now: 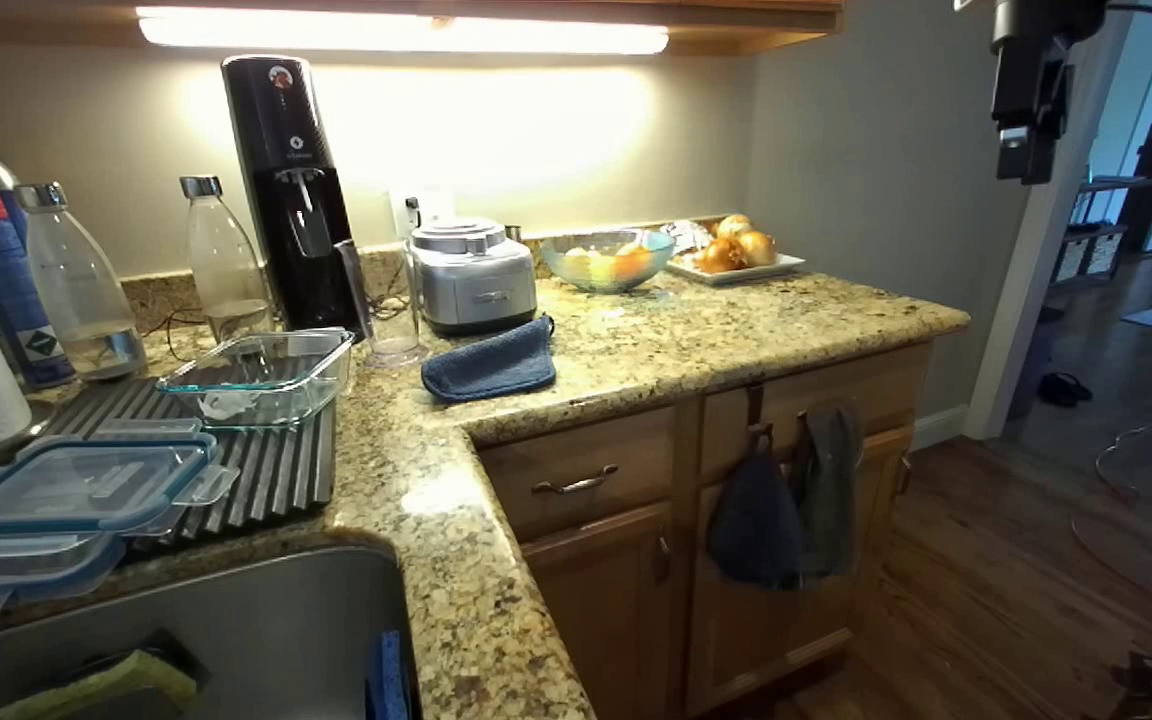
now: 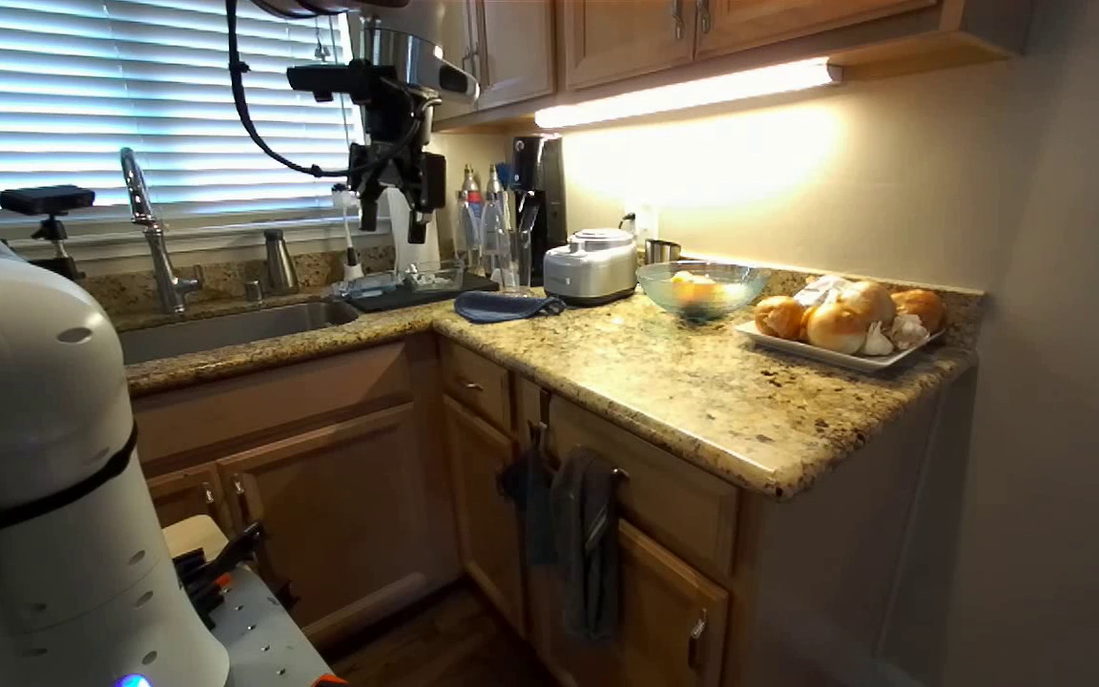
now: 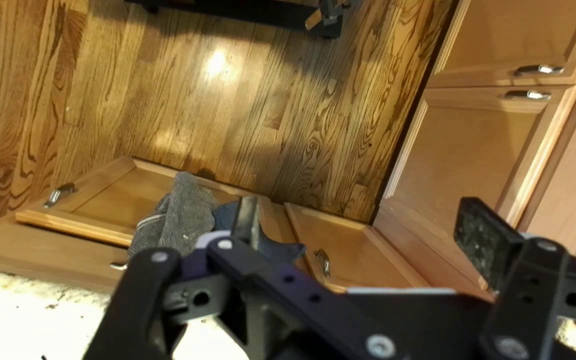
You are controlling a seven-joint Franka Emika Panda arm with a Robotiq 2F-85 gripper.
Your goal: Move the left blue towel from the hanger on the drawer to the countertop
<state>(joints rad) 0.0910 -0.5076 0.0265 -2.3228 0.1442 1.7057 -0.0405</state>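
The left blue towel hangs limp from a hanger on the drawer front, below the countertop edge. It shows in both exterior views (image 1: pixel 756 522) (image 2: pixel 532 501) and partly in the wrist view (image 3: pixel 280 248), where a finger hides some of it. The drawer (image 1: pixel 881 395) (image 2: pixel 673 487) is honey-brown wood and closed. The speckled granite countertop (image 1: pixel 656 345) (image 2: pixel 645 382) lies above it; its edge shows in the wrist view (image 3: pixel 23 315). My gripper (image 2: pixel 395 212) is open and empty, high above the countertop level, apart from the towel. Its fingers stand wide apart in the wrist view (image 3: pixel 365 225).
A greyer towel (image 1: pixel 831 490) (image 2: pixel 588 544) hangs right beside the blue one. On the countertop are a folded blue cloth (image 1: pixel 491 360), a silver appliance (image 1: pixel 474 275), a glass bowl (image 1: pixel 608 262) and an onion plate (image 2: pixel 840 355). The sink (image 1: pixel 286 610) holds a sponge.
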